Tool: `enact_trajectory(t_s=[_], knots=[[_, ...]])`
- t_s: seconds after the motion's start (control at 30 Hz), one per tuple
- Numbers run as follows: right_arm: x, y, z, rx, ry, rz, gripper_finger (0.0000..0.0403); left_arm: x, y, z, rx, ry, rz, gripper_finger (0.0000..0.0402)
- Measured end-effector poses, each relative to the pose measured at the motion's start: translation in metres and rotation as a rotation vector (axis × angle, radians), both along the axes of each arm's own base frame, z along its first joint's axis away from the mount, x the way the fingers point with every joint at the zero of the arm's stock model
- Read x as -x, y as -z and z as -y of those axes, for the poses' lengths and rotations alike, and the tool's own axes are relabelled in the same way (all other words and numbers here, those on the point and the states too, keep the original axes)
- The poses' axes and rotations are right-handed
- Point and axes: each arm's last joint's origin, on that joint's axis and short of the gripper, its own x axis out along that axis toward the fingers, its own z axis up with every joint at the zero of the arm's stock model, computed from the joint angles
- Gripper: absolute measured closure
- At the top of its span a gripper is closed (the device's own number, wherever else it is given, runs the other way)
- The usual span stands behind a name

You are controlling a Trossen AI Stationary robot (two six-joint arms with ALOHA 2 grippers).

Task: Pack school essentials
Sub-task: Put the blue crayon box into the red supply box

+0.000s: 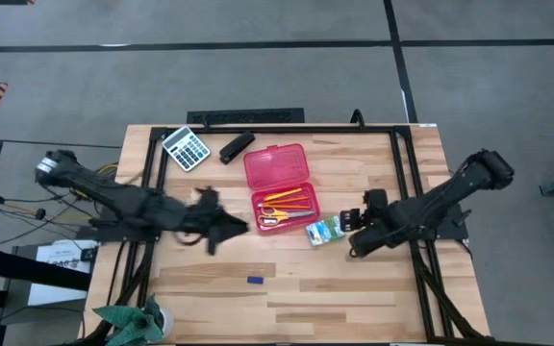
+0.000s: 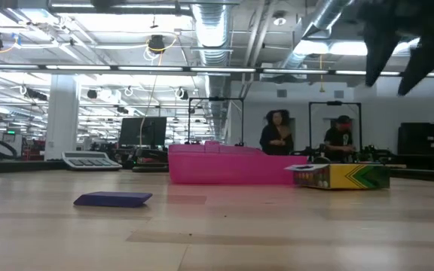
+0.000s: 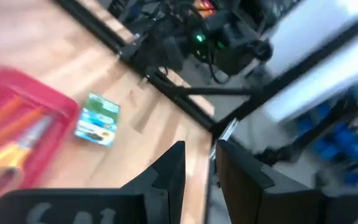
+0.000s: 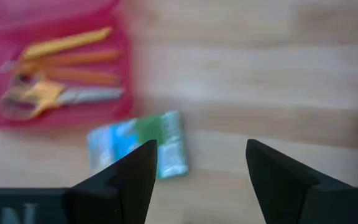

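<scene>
- A tiny blue piece (image 1: 255, 280) is seen lying flat nearest on the wooden table (image 1: 354, 288), long axis left-right.
- The right gripper (image 4: 201, 165), fingers spread and empty, is held over a green-and-white packet (image 1: 324, 231).
- The left gripper (image 3: 197, 165), narrowly parted, is blurred.
- Yellow-handled scissors (image 1: 275, 217) and orange pencils (image 1: 291, 204) are laid left-right in an open pink plastic case (image 1: 279, 183).

I log: left gripper (image 3: 199, 163) fingers slightly parted; green-and-white packet (image 3: 97, 119) just beside red case (image 3: 39, 99); scissors (image 3: 8, 158) inside.
</scene>
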Motion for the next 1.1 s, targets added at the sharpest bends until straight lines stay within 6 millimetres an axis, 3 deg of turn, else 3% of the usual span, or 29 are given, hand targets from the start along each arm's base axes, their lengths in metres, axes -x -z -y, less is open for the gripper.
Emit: enact_trajectory(t_s=[0.23, 0.4, 0.63, 0.83, 1.1], knots=[[0.024, 0.046, 0.016, -0.138, -0.104, 0.107, 0.0148, -0.054, 0.07, -0.02, 0.27, -0.046, 0.076, 0.0319], [0.044, 0.067, 0.019, -0.16, -0.101, 0.136, 0.0148, -0.089, 0.11, -0.012, 0.378, -0.08, 0.061, 0.0319], [0.049, 0.09, 0.018, -0.177, -0.121, 0.174, 0.0148, -0.127, 0.161, 0.0, 0.545, -0.135, -0.019, 0.0319], [0.048, 0.101, 0.017, -0.16, -0.148, 0.149, 0.0148, -0.146, 0.178, 0.012, 0.644, -0.169, -0.059, 0.0304], [0.044, 0.113, 0.017, -0.143, -0.187, 0.14, 0.0148, -0.161, 0.177, 0.004, 0.613, -0.256, -0.223, 0.0221]])
